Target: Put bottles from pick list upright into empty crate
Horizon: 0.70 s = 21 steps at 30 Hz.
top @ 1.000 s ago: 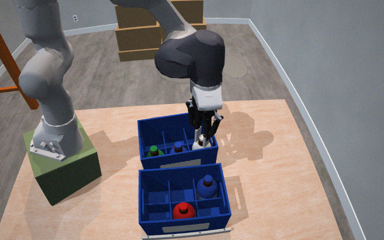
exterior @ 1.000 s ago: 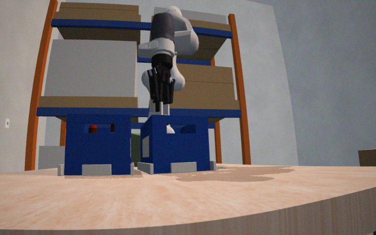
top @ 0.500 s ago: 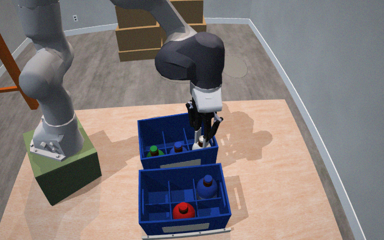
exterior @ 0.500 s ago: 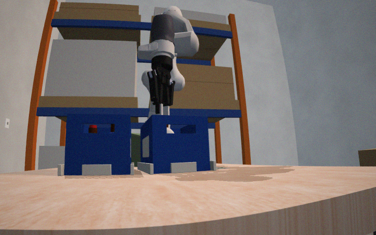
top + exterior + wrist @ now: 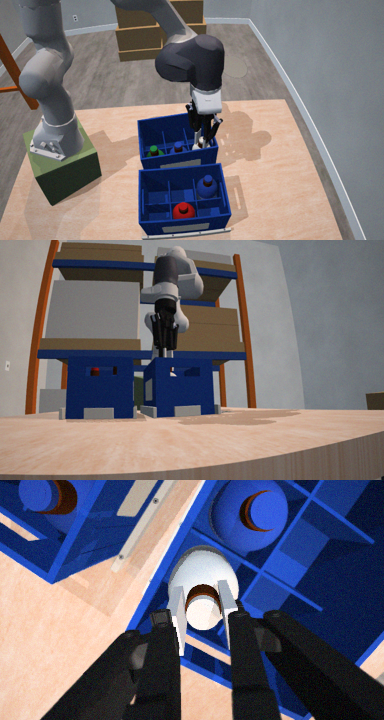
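Observation:
My gripper (image 5: 200, 143) (image 5: 167, 353) (image 5: 202, 598) is shut on the neck of the white bottle (image 5: 194, 147) (image 5: 173, 374) (image 5: 202, 567). This bottle is upright in the right end compartment of the far crate's near row; whether it touches the crate floor is hidden. A green-capped bottle (image 5: 153, 149) and a blue one (image 5: 178, 146) (image 5: 248, 517) stand in the same row of the far blue crate (image 5: 151, 161) (image 5: 184, 394). The near blue crate (image 5: 151, 228) (image 5: 99, 391) holds a blue bottle (image 5: 207, 189) (image 5: 37, 494) and a red bottle (image 5: 183, 212) (image 5: 94, 370). No pick list is readable.
Both crates look level, with a narrow gap between them. Low grey strips such as the front strip (image 5: 186, 233) edge the crates. The arm's green base block (image 5: 67, 181) is at the left. A rack with boxes (image 5: 92, 310) stands behind.

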Motion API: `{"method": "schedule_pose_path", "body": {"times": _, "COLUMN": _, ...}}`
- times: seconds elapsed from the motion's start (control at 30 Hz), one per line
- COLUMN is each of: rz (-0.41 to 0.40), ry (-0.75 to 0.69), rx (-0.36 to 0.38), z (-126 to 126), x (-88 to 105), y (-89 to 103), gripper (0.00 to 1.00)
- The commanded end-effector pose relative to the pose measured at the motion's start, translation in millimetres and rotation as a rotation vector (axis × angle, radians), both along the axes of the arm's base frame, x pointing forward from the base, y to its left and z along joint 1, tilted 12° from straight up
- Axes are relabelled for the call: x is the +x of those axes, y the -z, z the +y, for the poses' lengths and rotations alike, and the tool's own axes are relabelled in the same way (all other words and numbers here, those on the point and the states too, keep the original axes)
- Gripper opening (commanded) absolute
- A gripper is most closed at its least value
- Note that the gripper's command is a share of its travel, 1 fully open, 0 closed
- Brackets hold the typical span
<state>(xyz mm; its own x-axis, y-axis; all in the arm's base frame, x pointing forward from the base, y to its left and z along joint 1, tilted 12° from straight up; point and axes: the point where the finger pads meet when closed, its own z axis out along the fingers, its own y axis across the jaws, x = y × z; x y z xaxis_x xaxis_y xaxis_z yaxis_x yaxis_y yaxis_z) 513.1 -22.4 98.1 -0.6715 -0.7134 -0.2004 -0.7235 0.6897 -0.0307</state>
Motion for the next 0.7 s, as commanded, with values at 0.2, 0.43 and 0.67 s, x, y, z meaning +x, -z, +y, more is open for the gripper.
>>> {"method": "schedule_pose_path", "body": {"times": 0.2, "rz": -0.014, "ry": -0.006, "rx": -0.001, "z": 1.8, "x": 5.5, "y": 0.9, "gripper": 0.00}}
{"method": "schedule_pose_path", "body": {"times": 0.43, "rz": -0.014, "ry": -0.006, "rx": -0.001, "z": 2.1, "x": 5.9, "y": 3.3, "gripper": 0.00}}
{"method": "schedule_pose_path", "body": {"times": 0.67, "rz": -0.014, "ry": -0.006, "rx": -0.001, "z": 2.3, "x": 6.2, "y": 4.8, "gripper": 0.00}}
